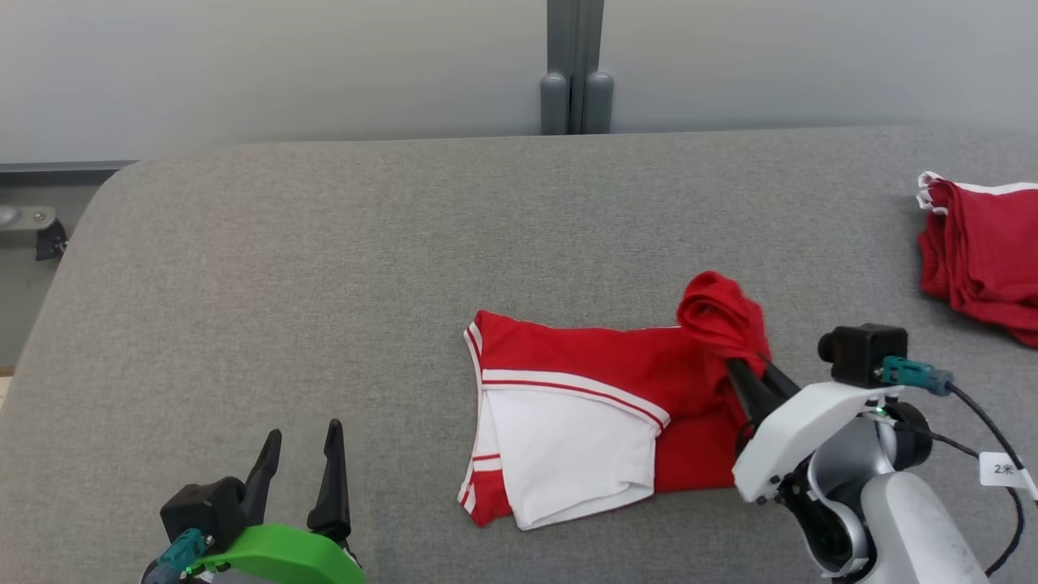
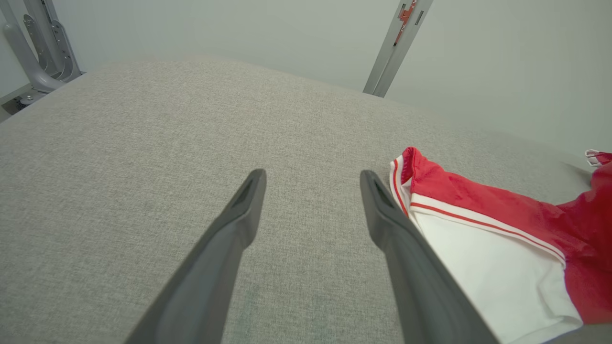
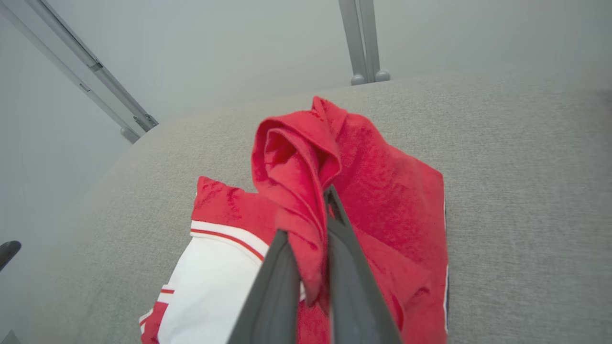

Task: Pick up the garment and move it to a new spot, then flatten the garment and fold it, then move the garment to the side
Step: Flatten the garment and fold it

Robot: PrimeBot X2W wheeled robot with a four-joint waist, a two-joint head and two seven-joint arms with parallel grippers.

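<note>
A: Orientation?
B: The garment [image 1: 584, 381] lay on the tabletop [image 1: 324, 268], long axis running left to right (white panel up).
A: Grippers?
B: Right gripper [image 1: 750, 377] clamped its bunched, lifted right end; left gripper [image 1: 305, 430] spread empty, well apart leftward.

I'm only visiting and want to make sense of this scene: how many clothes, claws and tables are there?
Garments: 2, the red-and-white garment in the middle and the red garment at the right edge.
Grippers: 2, the left gripper open and empty, the right gripper shut on the red-and-white garment.
Tables: 1, the grey table.
Total: 5.
</note>
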